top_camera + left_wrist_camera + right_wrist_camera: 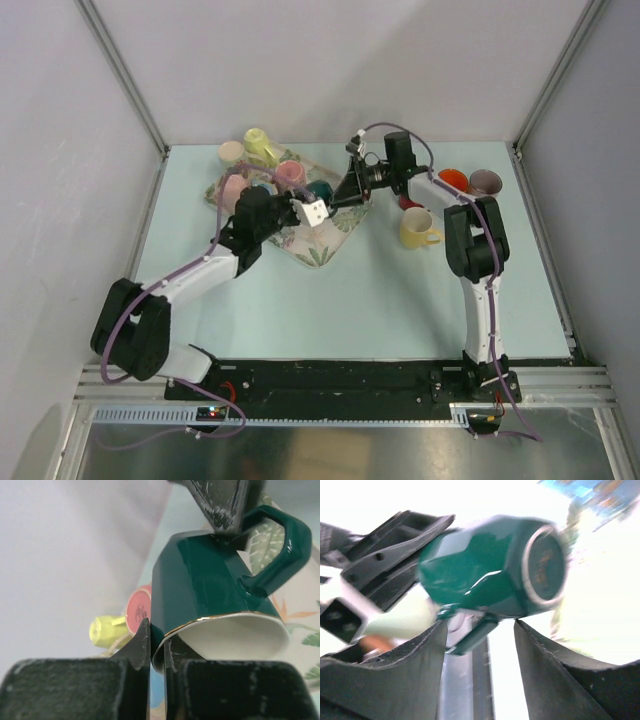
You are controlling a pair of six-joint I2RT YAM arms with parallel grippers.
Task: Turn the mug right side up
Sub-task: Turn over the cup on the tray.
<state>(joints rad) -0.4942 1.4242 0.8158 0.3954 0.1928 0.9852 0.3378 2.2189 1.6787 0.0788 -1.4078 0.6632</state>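
Partway: dark green mug (210, 575) held over floral tray (318, 252), tilted, not upright yet; left tool (157, 641) clenched on its rim, right tool (480, 625) released.

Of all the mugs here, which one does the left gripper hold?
The dark green mug with the gold-edged rim: the left gripper is shut on that rim. The yellow mug and the orange mug stand apart at the right.
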